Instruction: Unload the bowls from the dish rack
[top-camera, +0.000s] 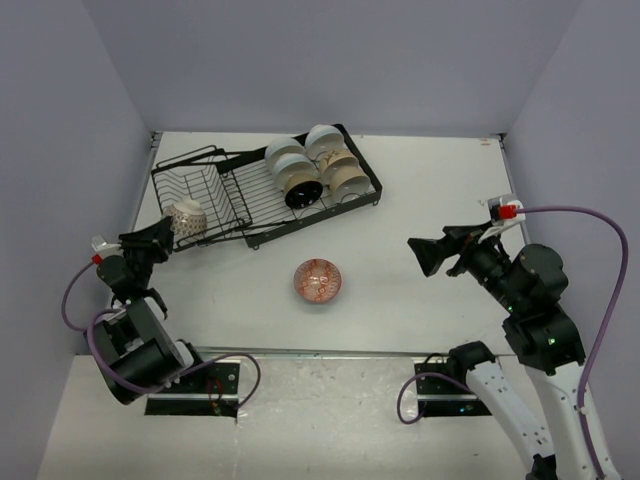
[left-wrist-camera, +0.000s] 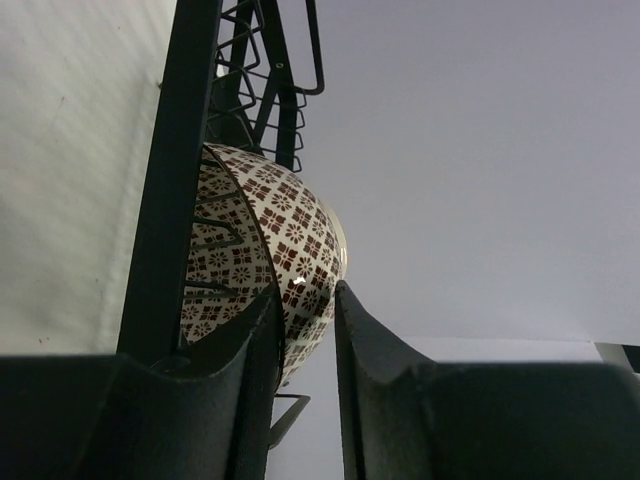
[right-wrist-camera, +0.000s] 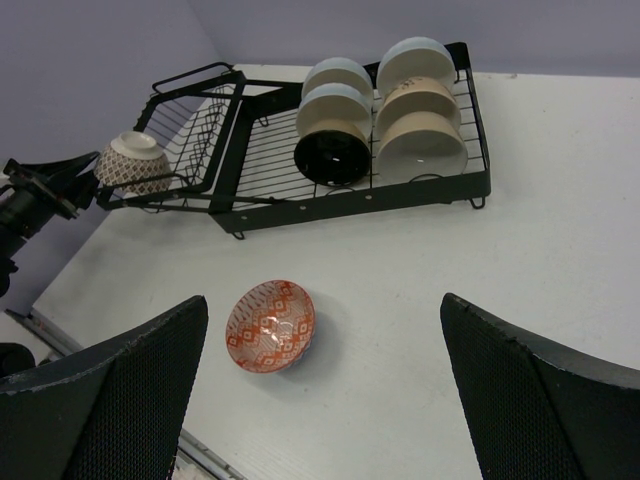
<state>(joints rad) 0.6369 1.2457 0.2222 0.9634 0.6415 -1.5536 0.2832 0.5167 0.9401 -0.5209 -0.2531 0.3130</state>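
Black wire dish rack (top-camera: 215, 190) on the white table (top-camera: 450, 190), seen from above: six bowls (top-camera: 300, 165) on edge in its tray end, a brown-patterned bowl (top-camera: 187, 218) at its basket end, the left gripper (top-camera: 163, 237) at that bowl; a red-patterned bowl (top-camera: 318, 281) sits alone on the table, the right gripper (top-camera: 425, 256) spread wide nearby. The left wrist view shows the fingers (left-wrist-camera: 250, 360) closing astride the brown-patterned bowl's rim; the right wrist view frames the red-patterned bowl between its own parted fingers.
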